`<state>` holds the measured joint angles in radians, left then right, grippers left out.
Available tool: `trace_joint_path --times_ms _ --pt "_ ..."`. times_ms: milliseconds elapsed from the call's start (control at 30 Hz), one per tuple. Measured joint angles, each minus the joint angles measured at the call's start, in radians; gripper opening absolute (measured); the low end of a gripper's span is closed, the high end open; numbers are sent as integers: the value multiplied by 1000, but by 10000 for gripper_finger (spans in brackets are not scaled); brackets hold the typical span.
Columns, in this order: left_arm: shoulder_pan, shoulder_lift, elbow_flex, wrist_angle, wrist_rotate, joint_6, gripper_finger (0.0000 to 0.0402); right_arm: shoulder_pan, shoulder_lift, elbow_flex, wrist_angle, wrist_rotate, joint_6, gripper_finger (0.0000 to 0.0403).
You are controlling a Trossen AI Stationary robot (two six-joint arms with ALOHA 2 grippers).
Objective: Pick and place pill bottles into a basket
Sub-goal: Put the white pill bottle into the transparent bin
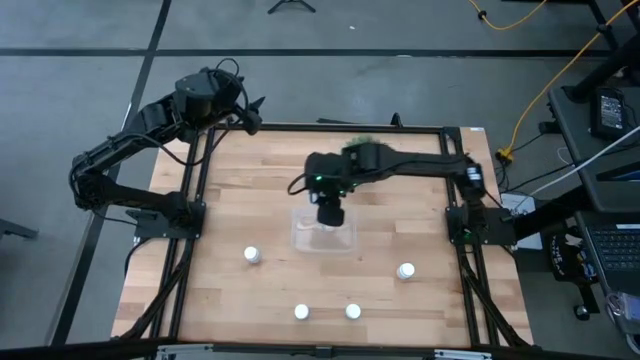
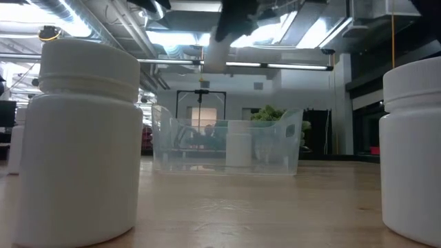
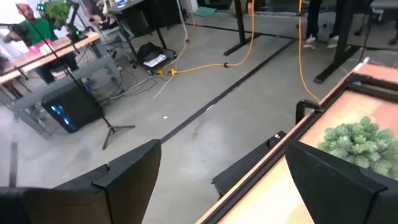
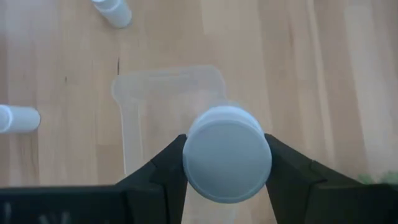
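My right gripper [image 1: 328,212] hangs over the middle of the table, shut on a white pill bottle [image 4: 227,160], right above the clear basket [image 1: 325,238]. In the low view the bottle [image 2: 215,54] hangs high over the basket [image 2: 227,146], and another bottle [image 2: 239,149] stands inside it. Several more bottles stand upright on the table nearer the front: one at the left [image 1: 252,255], one at the right [image 1: 405,270], two near the front edge [image 1: 301,312] [image 1: 352,311]. My left gripper [image 3: 230,186] is open and empty beyond the table's far left corner [image 1: 250,115]. My right gripper pinches the bottle between its two fingers [image 4: 171,158], one on each opposite side of its round upper end [image 4: 193,134]. The fingers point down from above. The bottle hangs upright below them, lifted clear above the basket.
A green spiky plant [image 1: 358,143] stands at the table's far edge, behind the right arm; it also shows in the left wrist view [image 3: 354,140]. A black frame rail [image 1: 190,200] runs along the table's sides. Bare wood lies to the left and right of the basket.
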<state>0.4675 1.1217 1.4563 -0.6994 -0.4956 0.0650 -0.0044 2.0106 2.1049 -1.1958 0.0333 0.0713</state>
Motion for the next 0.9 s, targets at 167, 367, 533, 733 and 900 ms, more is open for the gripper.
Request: trace_joint_path --times_ms 167,367,533,733,900 --pt "0 0 0 0 1 56 338 23 108 107 -10 0 2 164" --pt "0 0 0 0 30 65 338 31 199 112 -16 -8 22 164" --pt "0 0 0 0 53 87 338 32 238 99 -3 -27 33 164" --pt "0 0 0 0 52 101 338 41 274 99 38 -54 41 164" --pt "0 0 0 0 53 106 338 50 295 99 71 -62 52 164"
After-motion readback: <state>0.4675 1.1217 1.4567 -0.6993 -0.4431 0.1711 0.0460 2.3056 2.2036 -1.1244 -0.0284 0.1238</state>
